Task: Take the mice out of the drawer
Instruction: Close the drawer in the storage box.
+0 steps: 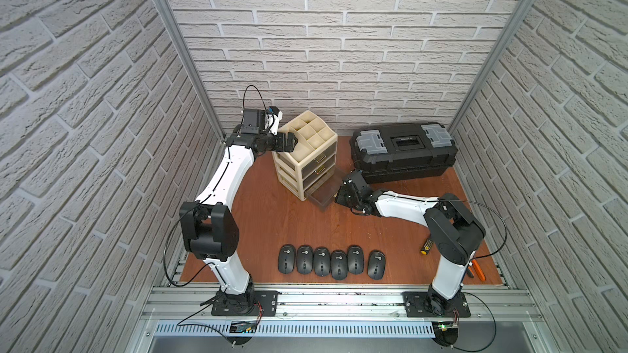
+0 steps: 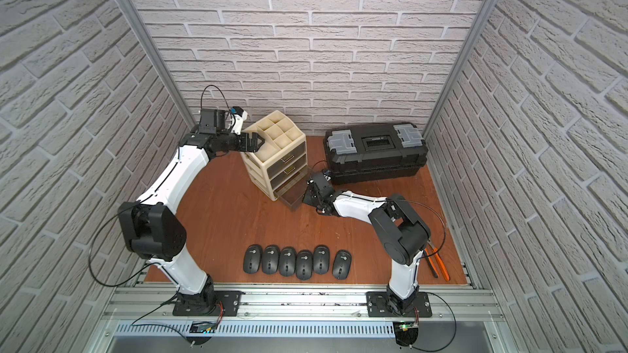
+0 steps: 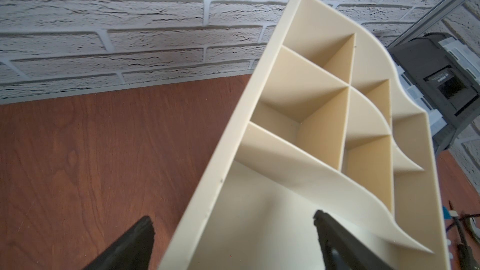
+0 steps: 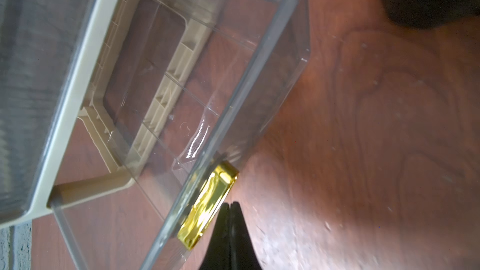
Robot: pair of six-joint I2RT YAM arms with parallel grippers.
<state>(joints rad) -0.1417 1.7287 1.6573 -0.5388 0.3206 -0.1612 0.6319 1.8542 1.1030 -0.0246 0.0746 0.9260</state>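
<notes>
On the left, the left gripper [image 3: 232, 216] was seen up at the top of the cream drawer unit [image 1: 287, 174], its fingers spread wide and set astride the unit's side wall, one outside and one inside the top tray. Nothing was gripped, and contact could not be judged.

Below it the bottom drawer [image 4: 249, 81] was found pulled out, clear-walled, with nothing seen lying in it. All six mice [image 1: 338, 264] were counted on the table [image 1: 272, 219], laid in a row near the front edge, well apart from the drawer. The taking-out was therefore judged done; at most, the drawer was left to be shut.

Just right of the drawer front, the right gripper [image 4: 230, 205] was held low, fingers pressed together on nothing, the tips just beside the gold handle [image 4: 207, 209].

Further right a black toolbox [image 1: 404, 151] was noted against the back wall, then a yellow-capped tool [image 1: 426, 247] and orange pliers [image 1: 478, 271] by the right arm's base. No path was seen blocked.
</notes>
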